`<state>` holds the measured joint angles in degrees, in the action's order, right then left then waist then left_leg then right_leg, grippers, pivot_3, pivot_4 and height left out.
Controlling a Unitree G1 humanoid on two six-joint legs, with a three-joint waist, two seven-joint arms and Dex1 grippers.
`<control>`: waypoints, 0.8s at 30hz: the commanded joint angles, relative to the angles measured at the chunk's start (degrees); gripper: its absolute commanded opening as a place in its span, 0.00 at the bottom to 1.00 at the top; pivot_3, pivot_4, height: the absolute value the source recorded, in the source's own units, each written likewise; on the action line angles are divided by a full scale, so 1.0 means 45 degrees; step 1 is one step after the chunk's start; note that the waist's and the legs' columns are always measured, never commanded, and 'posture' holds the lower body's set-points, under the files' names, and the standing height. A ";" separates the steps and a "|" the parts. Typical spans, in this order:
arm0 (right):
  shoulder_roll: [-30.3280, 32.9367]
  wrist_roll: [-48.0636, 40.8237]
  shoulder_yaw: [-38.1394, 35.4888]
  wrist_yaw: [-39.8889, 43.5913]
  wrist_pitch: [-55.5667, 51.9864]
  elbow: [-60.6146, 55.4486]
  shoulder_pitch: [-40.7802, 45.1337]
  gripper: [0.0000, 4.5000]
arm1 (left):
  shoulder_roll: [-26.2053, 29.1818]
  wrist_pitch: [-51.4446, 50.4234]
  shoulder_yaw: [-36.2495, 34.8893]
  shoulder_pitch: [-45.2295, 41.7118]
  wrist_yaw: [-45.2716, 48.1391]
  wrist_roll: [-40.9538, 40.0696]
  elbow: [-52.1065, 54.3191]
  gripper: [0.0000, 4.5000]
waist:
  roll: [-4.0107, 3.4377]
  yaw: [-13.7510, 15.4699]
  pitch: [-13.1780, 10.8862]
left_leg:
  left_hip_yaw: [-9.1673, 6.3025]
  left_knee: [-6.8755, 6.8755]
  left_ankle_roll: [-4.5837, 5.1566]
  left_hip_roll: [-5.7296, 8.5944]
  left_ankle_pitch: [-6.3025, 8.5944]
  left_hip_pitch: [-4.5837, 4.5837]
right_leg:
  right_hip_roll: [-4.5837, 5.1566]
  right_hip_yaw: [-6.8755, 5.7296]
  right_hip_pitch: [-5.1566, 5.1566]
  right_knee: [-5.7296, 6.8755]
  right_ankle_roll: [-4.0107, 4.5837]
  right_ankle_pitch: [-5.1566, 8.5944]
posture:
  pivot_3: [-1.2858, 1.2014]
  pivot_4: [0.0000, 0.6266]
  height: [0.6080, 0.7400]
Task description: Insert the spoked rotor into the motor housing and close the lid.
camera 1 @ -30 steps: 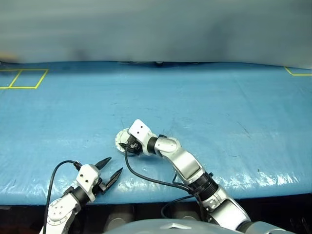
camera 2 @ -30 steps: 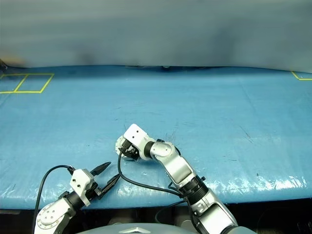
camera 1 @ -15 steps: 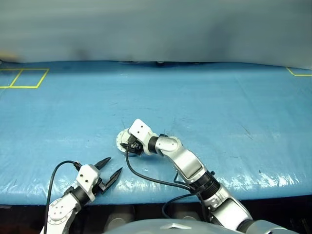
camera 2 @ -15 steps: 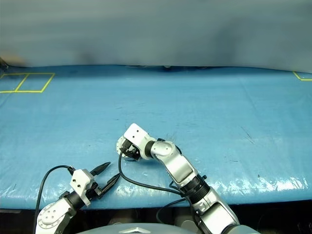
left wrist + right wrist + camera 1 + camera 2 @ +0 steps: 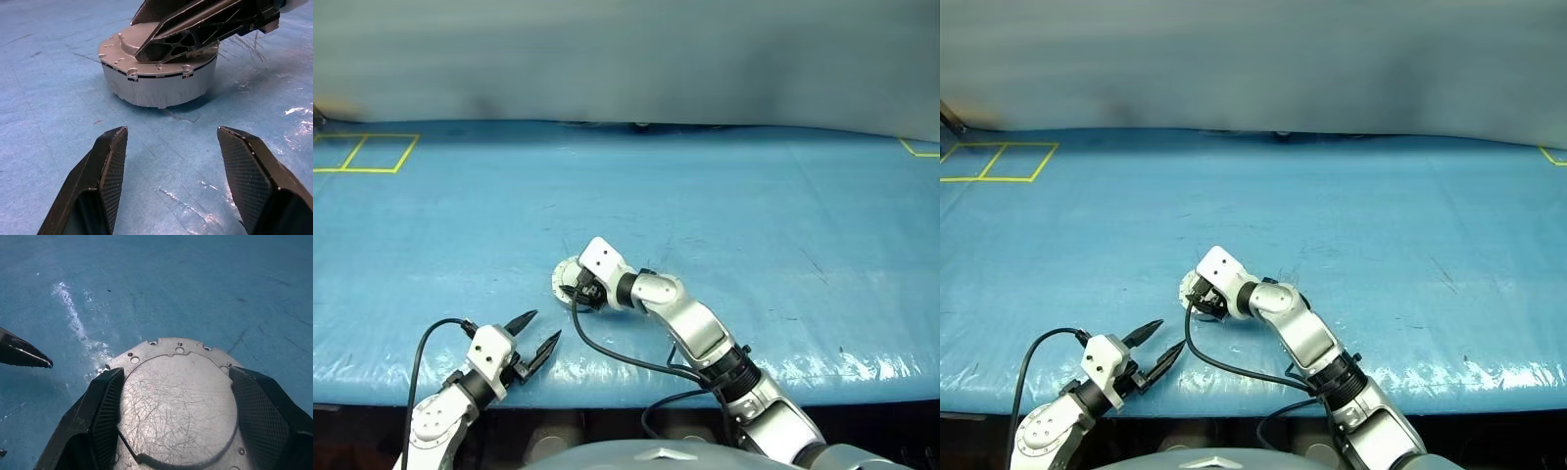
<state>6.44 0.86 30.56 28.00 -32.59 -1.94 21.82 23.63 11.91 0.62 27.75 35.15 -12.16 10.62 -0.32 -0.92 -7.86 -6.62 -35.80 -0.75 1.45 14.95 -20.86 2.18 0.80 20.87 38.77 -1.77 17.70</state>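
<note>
On the blue table covering [image 5: 754, 215], near its front edge, the motor housing [image 5: 159, 81] stood upright as a short silver cylinder with the lid [image 5: 178, 401] lying flat on top, its smooth, scratched outer face up. The spoked rotor could not be seen, so its position could not be confirmed.

The right arm was extended forward and bent across toward the robot's left, its wrist angled down over the housing. The right gripper [image 5: 579, 290] sat directly above the lid, with its two black fingers [image 5: 105, 406] spread to either side of the raised centre disc. In the right wrist view both pads lay over the lid's rim area. The raised centre disc was pinched between them.

The left arm was held low at the front edge of the table, pointing forward and toward the housing. The left gripper [image 5: 535, 341] was spread apart and empty, near the housing but clearly short of it, with bare covering between its fingertips [image 5: 115, 156] and the housing wall.
</note>
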 commanded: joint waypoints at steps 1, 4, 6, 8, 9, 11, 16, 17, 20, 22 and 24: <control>0.0535 0.0048 -0.0392 0.0167 0.0108 0.0301 -0.0513 0.68 | -0.0007 -0.0060 0.0007 0.0050 -0.0049 -0.0006 0.0621 0.69 | -0.0003 0.0026 -0.0012 | 0.0000 -0.0002 0.0001 0.0002 -0.0002 -0.0020 | 0.0001 -0.0001 0.0019 -0.0001 -0.0003 -0.0001 | 0.52 0.24 1.00; 0.0380 -0.0606 -0.0681 0.0619 0.0383 -0.0325 -0.0714 0.68 | 0.0003 -0.0099 -0.0007 0.0066 -0.0037 -0.0019 0.0650 0.69 | 0.0006 0.0028 -0.0024 | -0.0010 -0.0001 0.0003 0.0004 -0.0003 -0.0102 | -0.0004 -0.0008 0.0092 -0.0003 0.0001 -0.0014 | 0.52 0.24 1.00; 0.0315 -0.0634 -0.0736 0.0590 0.0252 -0.0521 -0.0745 0.68 | 0.0011 -0.0076 -0.0029 0.0075 -0.0011 -0.0035 0.0615 0.69 | 0.0019 0.0010 -0.0039 | -0.0020 -0.0005 0.0004 0.0007 -0.0002 -0.0183 | -0.0012 -0.0009 0.0163 -0.0002 0.0041 -0.0052 | 0.52 0.24 1.00; 0.0269 -0.0585 -0.0697 0.0534 0.0028 -0.0471 -0.0724 0.68 | 0.0013 -0.0033 -0.0043 0.0066 0.0017 -0.0043 0.0549 0.69 | 0.0038 -0.0009 -0.0058 | -0.0017 -0.0003 0.0005 0.0008 0.0000 -0.0193 | -0.0009 -0.0008 0.0151 -0.0001 0.0042 -0.0053 | 0.52 0.24 1.00; 0.0263 -0.0549 -0.0649 0.0518 -0.0089 -0.0383 -0.0709 0.68 | 0.0009 -0.0013 -0.0044 0.0055 0.0023 -0.0040 0.0516 0.69 | 0.0042 -0.0034 -0.0061 | -0.0015 -0.0001 0.0005 0.0008 0.0002 -0.0212 | -0.0008 -0.0008 0.0144 -0.0002 0.0043 -0.0053 | 0.52 0.24 1.00; 0.0287 -0.0440 -0.0519 0.0504 -0.0327 -0.0058 -0.0683 0.68 | -0.0036 0.0072 -0.0071 0.0023 -0.0036 0.0004 0.0440 0.69 | 0.0041 -0.0077 -0.0063 | -0.0011 0.0001 0.0010 0.0008 0.0008 -0.0221 | -0.0005 -0.0008 0.0146 -0.0013 0.0042 -0.0052 | 0.52 0.24 1.00; 0.0431 -0.0209 -0.0242 0.0538 -0.0667 0.0465 -0.0608 0.68 | -0.0744 -0.0122 -0.0522 -0.0543 -0.0804 -0.0486 0.0320 0.69 | 0.0038 -0.0084 -0.0068 | -0.0010 -0.0003 0.0023 0.0011 0.0016 -0.0187 | 0.0000 -0.0011 0.0149 -0.0021 0.0041 -0.0051 | 0.52 0.24 1.00; 0.0436 -0.0215 -0.0235 0.0551 -0.0673 0.0466 -0.0611 0.68 | -0.0876 -0.0149 -0.0625 -0.0706 -0.0905 -0.0608 0.0305 0.69 | 0.0041 -0.0069 -0.0068 | -0.0011 -0.0004 0.0024 0.0011 0.0017 -0.0175 | 0.0000 -0.0012 0.0146 -0.0021 0.0040 -0.0051 | 0.52 0.24 1.00; 0.0431 -0.0194 -0.0220 0.0565 -0.0630 0.0505 -0.0642 0.68 | -0.1117 0.0174 -0.0827 -0.1100 -0.0977 -0.0674 0.0123 0.65 | 0.0041 -0.0065 -0.0067 | -0.0021 -0.0019 0.0013 0.0006 0.0008 -0.0170 | -0.0013 -0.0018 0.0137 -0.0016 0.0039 -0.0052 | 0.52 0.24 1.00; 0.0411 -0.0159 -0.0218 0.0554 -0.0600 0.0568 -0.0646 0.68 | -0.1056 0.0153 -0.0859 -0.1423 -0.0766 -0.0739 -0.0065 0.56 | 0.0043 -0.0076 -0.0065 | -0.0019 -0.0027 0.0013 0.0010 0.0007 -0.0163 | -0.0014 -0.0014 0.0126 -0.0014 0.0031 -0.0057 | 0.52 0.24 1.00; 0.0396 -0.0130 -0.0223 0.0523 -0.0577 0.0601 -0.0649 0.68 | -0.0919 0.0203 -0.0792 -0.1812 -0.0574 -0.0564 -0.0412 0.41 | 0.0045 -0.0086 -0.0064 | -0.0015 -0.0028 0.0017 0.0018 0.0008 -0.0163 | -0.0015 -0.0010 0.0126 -0.0015 0.0021 -0.0064 | 0.52 0.24 1.00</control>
<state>7.04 -1.10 28.75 30.77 -31.97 -3.34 20.95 18.75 11.73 -2.44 20.39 31.71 -14.70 9.55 -0.12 -1.31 -8.15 -6.70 -35.93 -0.67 1.53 14.98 -21.59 2.11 0.75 21.44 38.70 -1.68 17.41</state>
